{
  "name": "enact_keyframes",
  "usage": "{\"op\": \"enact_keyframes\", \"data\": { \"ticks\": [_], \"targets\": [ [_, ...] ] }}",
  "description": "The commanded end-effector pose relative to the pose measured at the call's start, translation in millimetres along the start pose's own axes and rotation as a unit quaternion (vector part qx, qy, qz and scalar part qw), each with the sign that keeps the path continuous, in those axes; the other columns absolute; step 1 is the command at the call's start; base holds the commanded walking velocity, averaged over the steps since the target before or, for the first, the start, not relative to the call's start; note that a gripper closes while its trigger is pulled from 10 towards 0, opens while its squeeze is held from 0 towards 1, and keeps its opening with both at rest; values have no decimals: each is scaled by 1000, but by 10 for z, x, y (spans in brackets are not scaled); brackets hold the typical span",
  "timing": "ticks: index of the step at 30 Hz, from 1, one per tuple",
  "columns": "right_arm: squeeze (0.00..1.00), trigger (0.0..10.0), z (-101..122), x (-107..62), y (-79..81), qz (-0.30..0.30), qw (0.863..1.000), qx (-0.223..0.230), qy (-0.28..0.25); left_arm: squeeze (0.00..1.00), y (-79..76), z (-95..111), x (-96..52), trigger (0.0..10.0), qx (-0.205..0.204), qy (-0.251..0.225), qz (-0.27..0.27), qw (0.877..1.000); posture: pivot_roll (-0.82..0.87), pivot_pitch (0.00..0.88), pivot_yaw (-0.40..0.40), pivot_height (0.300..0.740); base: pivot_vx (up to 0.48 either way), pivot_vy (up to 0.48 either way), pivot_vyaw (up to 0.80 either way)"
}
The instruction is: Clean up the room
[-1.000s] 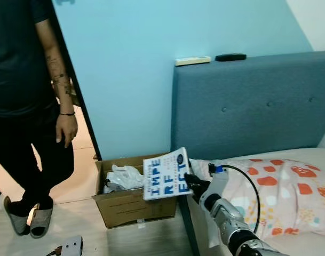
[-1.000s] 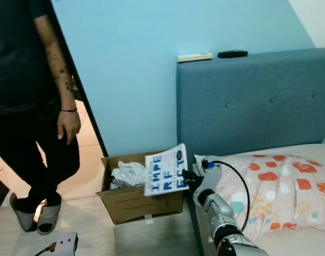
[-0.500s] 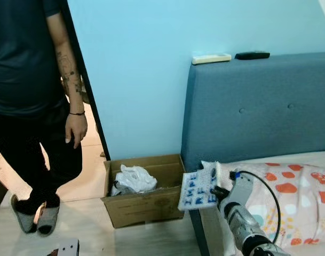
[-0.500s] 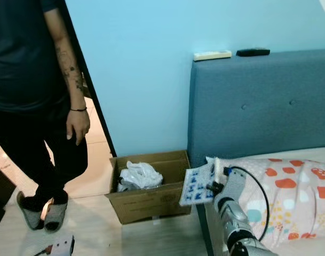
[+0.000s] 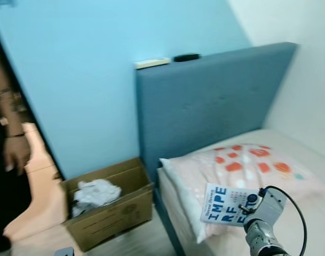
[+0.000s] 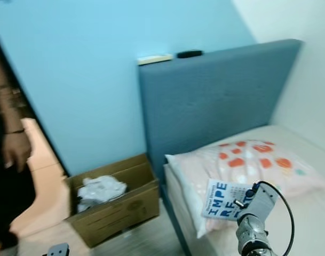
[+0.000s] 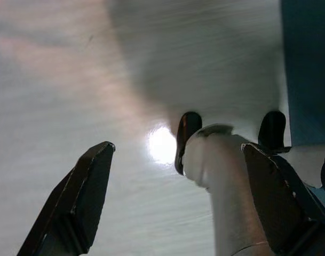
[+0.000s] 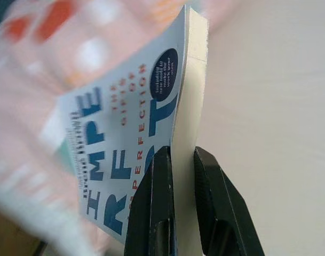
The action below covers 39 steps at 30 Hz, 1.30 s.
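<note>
While blurred, right tool [image 8: 183,165] apparently pinches book [image 8: 130,144] above pillow [image 5: 242,165].

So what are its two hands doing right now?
Left gripper: open, holding nothing, above the floor.
Right gripper: shut on the book, over the bed.

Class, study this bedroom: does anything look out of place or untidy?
Yes. Two remotes, one white and one black, perch on the blue headboard, and the open cardboard box holds crumpled white bags.
</note>
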State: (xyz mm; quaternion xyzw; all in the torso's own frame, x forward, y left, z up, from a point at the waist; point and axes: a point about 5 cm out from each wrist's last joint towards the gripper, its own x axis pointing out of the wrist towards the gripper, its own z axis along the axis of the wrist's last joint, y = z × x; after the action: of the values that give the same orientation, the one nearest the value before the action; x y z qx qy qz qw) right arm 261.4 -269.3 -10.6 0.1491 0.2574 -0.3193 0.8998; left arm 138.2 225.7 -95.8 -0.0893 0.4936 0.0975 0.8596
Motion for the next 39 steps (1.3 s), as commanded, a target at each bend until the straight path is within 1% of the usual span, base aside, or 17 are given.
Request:
{"op": "enact_keyframes", "data": {
  "ticks": [1, 5, 7, 11, 12, 15, 16, 18, 19, 23, 24, 25, 26, 28, 30, 37, 39],
  "targets": [
    [0, 10000, 48, 8, -120, -31, 999, 16, -19, 0, 46, 17, -5, 10000, 12, 3, 2, 1000, -50, 22, -18, 726, 0, 0, -738],
    [0, 10000, 44, 1, -136, -43, 999, 17, -23, 0, 44, 8, -6, 10000, 16, 5, 0, 1000, -56, 24, -18, 726, 0, 0, -738],
    [0, 10000, -93, -16, -172, -60, 998, -4, 17, 0, 13, -3, -3, 10000, 18, 5, -4, 1000, -63, 25, -19, 726, 0, 0, -369],
    [0, 10000, -239, -43, -171, -54, 997, 5, 58, 0, -36, -11, 5, 10000, 20, 6, -8, 1000, -62, 29, -17, 726, 0, 0, 0],
    [0, 10000, -344, -68, -142, -41, 994, 33, 91, 0, -77, -16, 10, 10000, 22, 6, -12, 1000, -58, 31, -14, 726, 0, 0, 0],
    [0, 10000, -387, -98, 99, 44, 988, 112, 100, 0, -192, -32, 24, 10000, 28, 6, -22, 999, -45, 36, -14, 726, 0, 0, 0],
    [0, 10000, -387, -98, 99, 44, 988, 112, 100, 0, -192, -32, 24, 10000, 28, 6, -22, 999, -45, 36, -14, 726, 0, 0, 0],
    [0, 10000, -393, -123, 256, 91, 983, 121, 102, 0, -252, -33, 31, 10000, 33, 6, -27, 999, -36, 43, -15, 726, 0, 0, 0],
    [0, 10000, -393, -123, 256, 91, 983, 121, 102, 0, -252, -33, 31, 10000, 33, 6, -27, 999, -36, 43, -15, 726, 0, 0, 0],
    [0, 10000, -469, -183, 433, 141, 974, 122, 126, 0, -313, -24, 38, 10000, 37, 3, -33, 999, -19, 57, -15, 726, 0, 0, 0],
    [0, 10000, -526, -222, 510, 164, 968, 124, 144, 0, -343, -6, 43, 10000, 39, 0, -35, 999, -9, 65, -13, 726, 0, 0, 0],
    [0, 10000, -526, -222, 510, 164, 968, 124, 144, 0, -343, -6, 43, 10000, 39, 0, -35, 999, -9, 65, -13, 726, 0, 0, 0],
    [0, 10000, -565, -256, 577, 186, 960, 142, 157, 0, -361, 8, 46, 10000, 42, -2, -37, 998, 4, 77, -9, 726, 0, 0, 0],
    [0, 10000, -566, -306, 720, 239, 939, 181, 171, 0, -353, 13, 45, 10000, 46, -5, -37, 998, 13, 93, -8, 726, 0, 0, 0],
    [0, 10000, -529, -322, 794, 267, 927, 200, 169, 0, -334, 2, 41, 10000, 48, -5, -36, 998, 15, 96, -9, 726, 0, 0, 0],
    [0, 10000, -320, -268, 845, 282, 923, 231, 124, 0, -237, -22, 24, 10000, 48, -6, -33, 998, 12, 107, -9, 726, 0, 0, 0],
    [0, 10000, -255, -228, 783, 268, 927, 243, 103, 0, -100, -55, -3, 10000, 50, -4, -29, 998, 6, 120, 0, 726, 0, 0, 0]
  ]
}}
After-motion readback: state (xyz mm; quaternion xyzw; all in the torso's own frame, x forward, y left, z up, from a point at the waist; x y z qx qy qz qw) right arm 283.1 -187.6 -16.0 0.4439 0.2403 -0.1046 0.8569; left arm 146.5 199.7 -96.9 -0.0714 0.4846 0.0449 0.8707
